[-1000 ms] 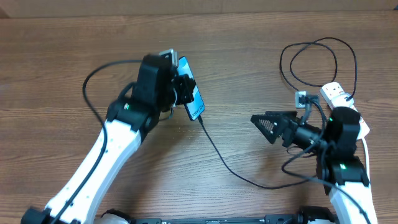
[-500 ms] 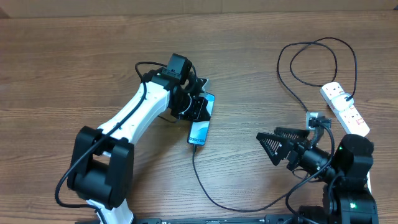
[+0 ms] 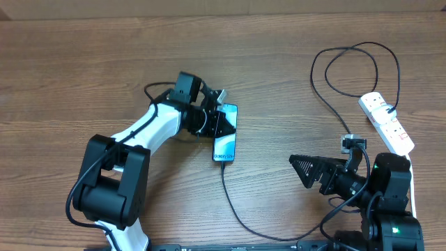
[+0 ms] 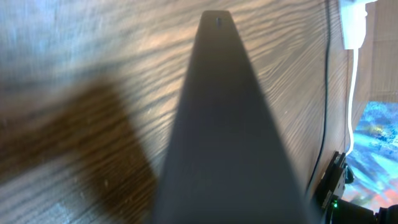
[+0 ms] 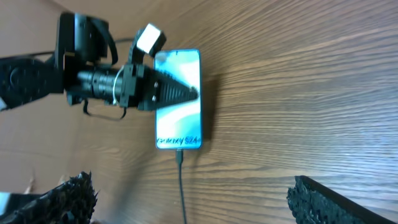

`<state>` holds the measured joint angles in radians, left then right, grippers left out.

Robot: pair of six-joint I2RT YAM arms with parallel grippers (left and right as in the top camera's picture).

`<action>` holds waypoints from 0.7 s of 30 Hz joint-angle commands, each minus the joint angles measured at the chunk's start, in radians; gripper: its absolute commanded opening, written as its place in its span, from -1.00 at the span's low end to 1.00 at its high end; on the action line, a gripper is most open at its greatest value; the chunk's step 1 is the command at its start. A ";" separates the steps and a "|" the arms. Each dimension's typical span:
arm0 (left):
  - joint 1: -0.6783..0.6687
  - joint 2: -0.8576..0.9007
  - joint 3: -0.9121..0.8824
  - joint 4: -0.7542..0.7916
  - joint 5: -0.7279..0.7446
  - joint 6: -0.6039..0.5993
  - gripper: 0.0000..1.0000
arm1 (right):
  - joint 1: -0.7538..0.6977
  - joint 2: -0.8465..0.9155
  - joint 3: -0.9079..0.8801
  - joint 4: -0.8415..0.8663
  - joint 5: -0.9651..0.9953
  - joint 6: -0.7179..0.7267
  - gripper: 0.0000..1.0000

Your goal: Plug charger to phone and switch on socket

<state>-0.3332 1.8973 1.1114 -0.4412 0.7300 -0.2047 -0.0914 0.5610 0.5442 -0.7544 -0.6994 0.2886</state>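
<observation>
**Now for the switch: the free arm's job**

Broadly, the brown wood-grain table (image 3: pixel 70 56) holds everything well spread out, so there is room to move. The white-and-black left arm (image 3: pixel 139 136) reaches across to the centre. The black right arm (image 3: pixel 383 188) sits low at the right edge, near the strip.

The white elongated multi-outlet power strip (image 3: pixel 387 125) lies slanted at the far right, beyond the right arm. The slim teal-screened smartphone (image 3: pixel 225 143) is held just above mid-table, screen up, well apart from it.

The long thin black charger cable (image 3: pixel 240 213) runs from the phone's lower edge down and rightward. Its small black connector tip (image 5: pixel 179 157) looks seated in the port, so I judge the plugging done and the switch the step in hand.

The left gripper (image 5: pixel 193 93) is closed on the phone, holding it between its fingers. The right gripper (image 3: pixel 306 171) is spread wide and empty, pointing at the phone rather than the strip.

To do it well:
- Turn the right gripper towards the strip.
- Close it to a single blunt tip (wide jaws could snag the looped cable there).
- Press straight down on one switch, keeping clear of the plug.

The switches are too small to read from overhead.
</observation>
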 commanded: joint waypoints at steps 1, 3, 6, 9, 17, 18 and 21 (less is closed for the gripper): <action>0.013 0.000 -0.024 0.024 0.045 -0.058 -0.91 | -0.004 -0.006 0.013 -0.005 0.037 -0.009 1.00; 0.017 0.000 -0.028 0.023 0.045 -0.057 -0.91 | -0.004 -0.006 0.013 -0.011 0.037 -0.009 1.00; 0.021 0.000 -0.028 0.019 0.045 -0.058 -0.92 | -0.004 -0.006 0.013 -0.011 0.036 -0.005 1.00; 0.021 0.000 -0.028 0.000 0.045 -0.058 -0.92 | -0.004 -0.006 0.013 -0.011 0.037 -0.002 1.00; 0.021 0.000 -0.028 -0.030 0.045 -0.074 -0.92 | -0.003 -0.005 0.013 -0.011 0.037 -0.002 1.00; 0.021 0.000 -0.028 -0.032 0.045 -0.074 -0.91 | -0.003 -0.005 0.013 -0.011 0.037 -0.002 1.00; 0.021 0.000 -0.028 -0.041 0.043 -0.072 -0.92 | -0.004 -0.005 0.013 -0.011 0.037 -0.002 1.00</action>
<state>-0.3187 1.9007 1.0851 -0.4778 0.7334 -0.2634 -0.0910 0.5610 0.5442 -0.7685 -0.6724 0.2882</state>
